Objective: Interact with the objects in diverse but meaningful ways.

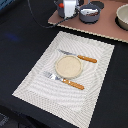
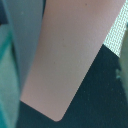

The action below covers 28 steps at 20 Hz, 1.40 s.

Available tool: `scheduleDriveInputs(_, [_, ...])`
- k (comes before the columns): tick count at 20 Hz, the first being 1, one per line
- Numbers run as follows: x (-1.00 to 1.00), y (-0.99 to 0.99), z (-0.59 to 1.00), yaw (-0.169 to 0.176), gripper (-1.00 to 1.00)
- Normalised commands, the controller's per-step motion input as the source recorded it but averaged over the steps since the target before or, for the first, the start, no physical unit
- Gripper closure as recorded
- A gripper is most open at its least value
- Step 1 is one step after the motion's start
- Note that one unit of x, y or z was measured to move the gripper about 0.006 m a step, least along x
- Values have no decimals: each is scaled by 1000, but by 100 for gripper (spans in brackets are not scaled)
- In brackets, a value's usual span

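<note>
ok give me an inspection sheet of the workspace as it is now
surface: dark table with a striped placemat and a pink board.
job's things: grey pot on the board; no toy food seen.
clutter: plate, knife and fork on the placemat; bowl at the exterior view's right.
hand: near the pot, fingers open.
cables: black cable hanging from the hand.
surroundings: blue object past the table.

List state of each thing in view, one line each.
plate: upright, empty, on placemat
knife: flat beside plate
fork: flat on plate's other side
grey pot: upright on pink board; contents unclear
bowl: upright, cut off by frame
pincer: by pot, open
</note>
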Motion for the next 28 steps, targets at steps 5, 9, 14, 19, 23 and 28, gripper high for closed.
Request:
scheduleDriveInputs(5, [0, 108, 0, 0, 100])
scheduleDriveInputs(9, [0, 221, 0, 15, 100])
scheduleDriveInputs(14, [1, 285, 165, 44, 100])
scheduleDriveInputs(19, [-131, -229, 958, 63, 100])
scheduleDriveInputs(23, [-361, -582, 739, 47, 100])
scheduleDriveInputs(28, [-304, -756, 458, 8, 100])
